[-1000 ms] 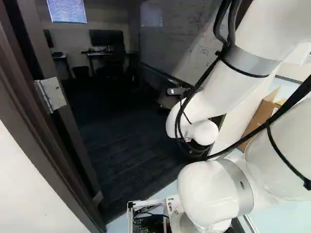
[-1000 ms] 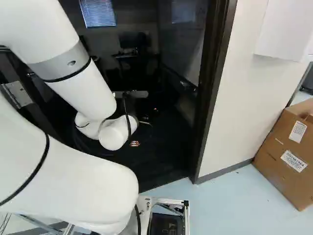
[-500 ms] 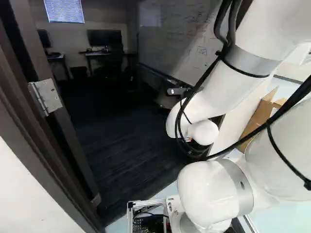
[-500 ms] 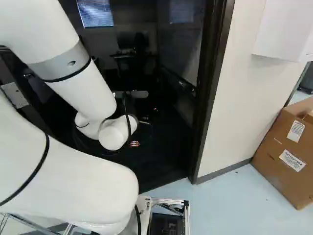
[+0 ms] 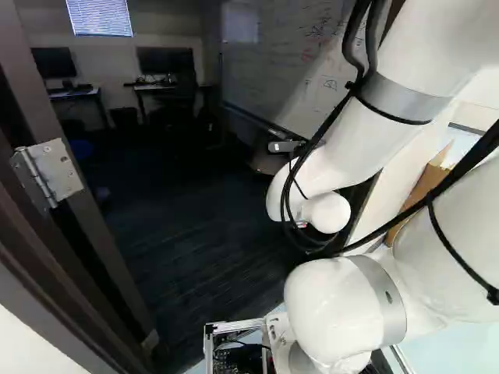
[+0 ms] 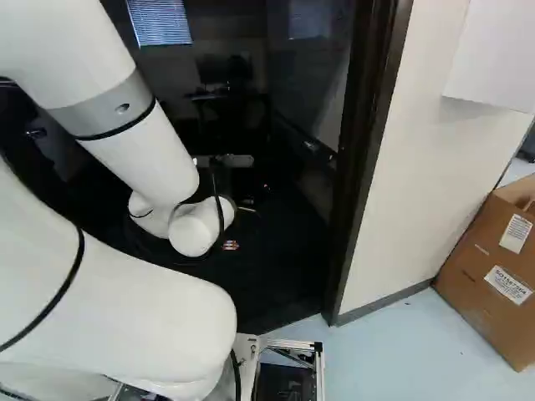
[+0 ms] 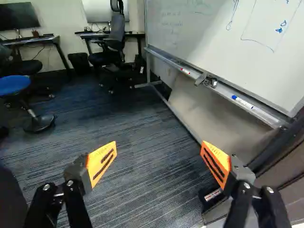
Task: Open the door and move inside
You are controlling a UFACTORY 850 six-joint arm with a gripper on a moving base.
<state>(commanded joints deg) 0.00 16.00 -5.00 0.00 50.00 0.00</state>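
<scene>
Orange-padded at the gripper (image 7: 158, 154), held fingers wide apart, gripping nothing. Found door (image 5: 100, 234) swung open, left side of left base view. Judged opening done, arm (image 6: 146, 159) inside; had yet to drive base (image 6: 288, 344) through doorway (image 6: 364, 167).

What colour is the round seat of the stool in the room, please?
The stool's seat is blue, seen best in the wrist view.

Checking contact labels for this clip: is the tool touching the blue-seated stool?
Apart. The wrist view shows carpet between the tool and the stool, which stands ahead of it, off to one side.
</scene>
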